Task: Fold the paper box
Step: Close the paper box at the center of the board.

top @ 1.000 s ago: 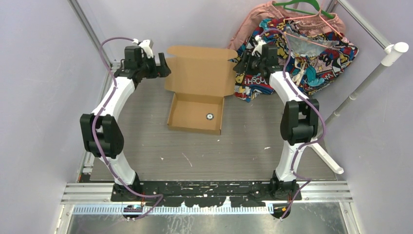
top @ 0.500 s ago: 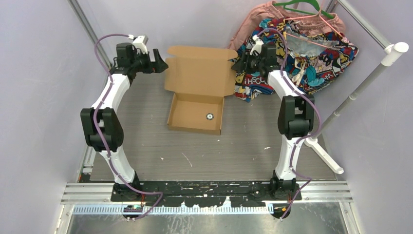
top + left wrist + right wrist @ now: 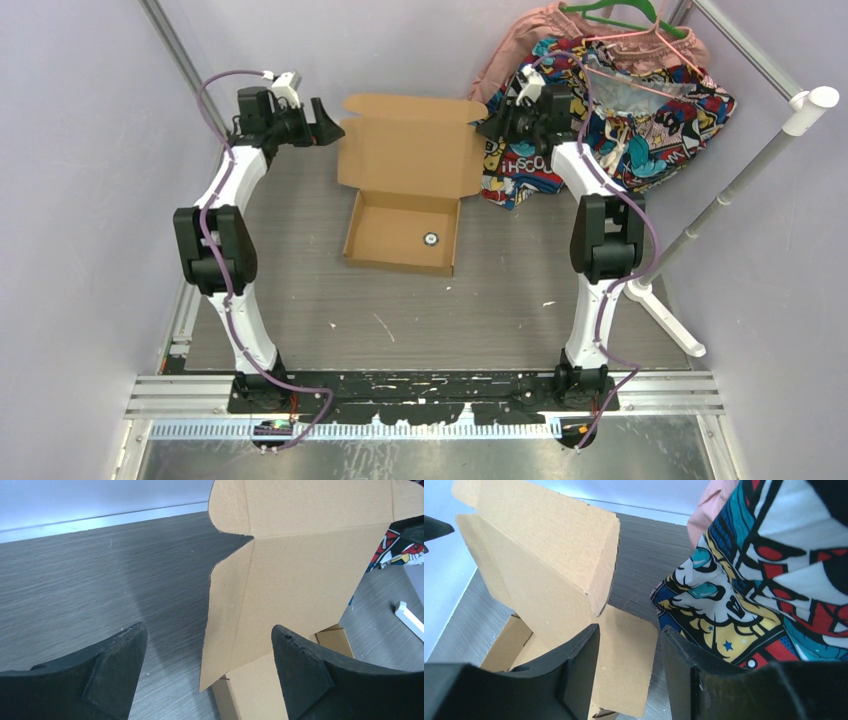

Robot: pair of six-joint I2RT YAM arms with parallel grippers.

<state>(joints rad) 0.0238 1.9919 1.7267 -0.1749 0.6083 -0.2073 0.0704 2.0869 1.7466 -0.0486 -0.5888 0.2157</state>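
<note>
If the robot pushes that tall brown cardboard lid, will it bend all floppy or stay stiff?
Probably stiff: the lid of the paper box stands up by itself with flat panels. It should swing at its crease rather than bend. Nearly empty, it is likely light, so a push may slide it along the table.

A small round thing in the paper box tray is too small to name. The green hanger is cut off at the top view's 1 o'clock edge. The right gripper hides the 9 o'clock edge of the comic-print cloth
</note>
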